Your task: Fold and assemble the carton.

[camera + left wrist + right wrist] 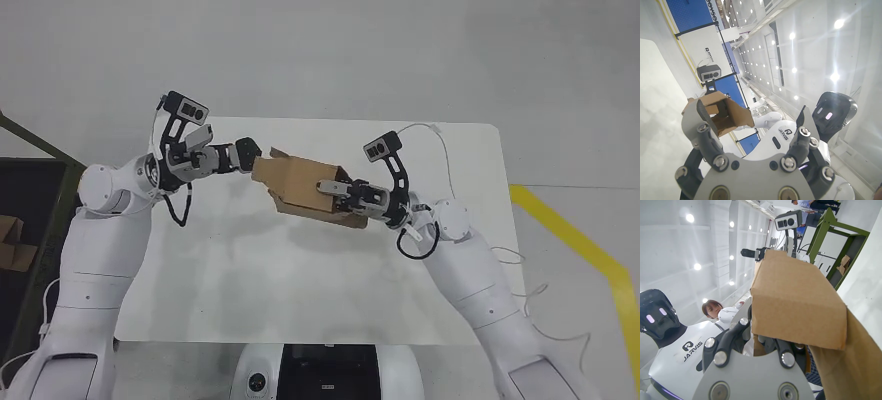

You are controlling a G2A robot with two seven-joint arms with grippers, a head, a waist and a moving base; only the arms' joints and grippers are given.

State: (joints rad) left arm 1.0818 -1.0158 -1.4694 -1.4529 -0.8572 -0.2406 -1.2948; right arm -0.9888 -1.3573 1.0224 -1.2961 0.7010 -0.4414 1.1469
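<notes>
We see the carton [300, 185] squared into a tube near the table's [300, 290] far edge. The right gripper [335, 190] is clamped on one end and the left gripper [250, 157] is spread wide beside the other. The end flaps [738, 115] look unclosed.

On the white panel [702, 47] at the far side of the room I see a small dark logo with one word in dark capitals beside it, lying sideways in the left wrist view. The blue board [691, 13] next to it carries large dark letters on a pale strip along its edge, cut off partway. A lower blue board [728, 89] shows a scrap of white print, too small to make out.
</notes>
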